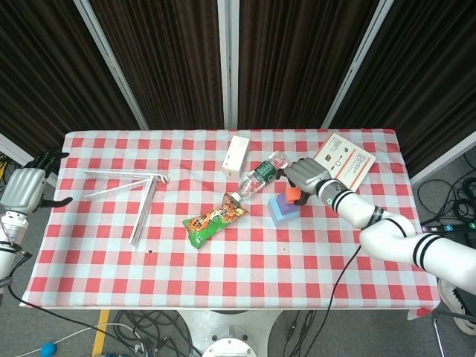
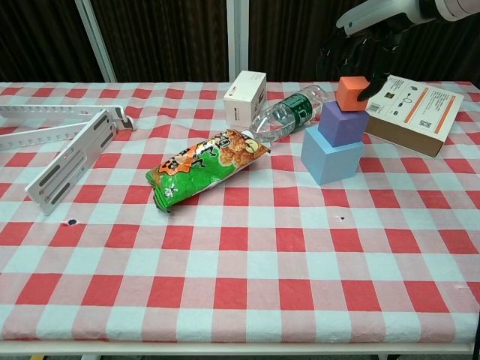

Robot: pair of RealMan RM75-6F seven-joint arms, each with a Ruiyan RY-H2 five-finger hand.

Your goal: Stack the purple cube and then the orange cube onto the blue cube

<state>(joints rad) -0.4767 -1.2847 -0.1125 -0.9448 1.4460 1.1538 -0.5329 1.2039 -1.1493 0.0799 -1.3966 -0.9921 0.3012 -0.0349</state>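
Now orange cube (image 2: 351, 93) sits tilted atop purple cube (image 2: 343, 122); right hand (image 2: 361, 51) grips it.

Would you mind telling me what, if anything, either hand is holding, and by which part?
The right hand holds the orange cube by its upper sides; the left hand holds nothing.

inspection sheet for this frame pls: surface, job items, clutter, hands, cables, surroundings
Surface: table under a red-and-white checked cloth.
Job's things: purple cube on blue cube; orange cube on the purple one, seating unclear.
Clutter: snack bag, plastic bottle, small white box, flat carton, white folding rack.
Hands: right hand holds the orange cube; left hand beyond the table's edge, holding nothing.
Cables: black cables on the floor.
Surroundings: dark curtains behind.
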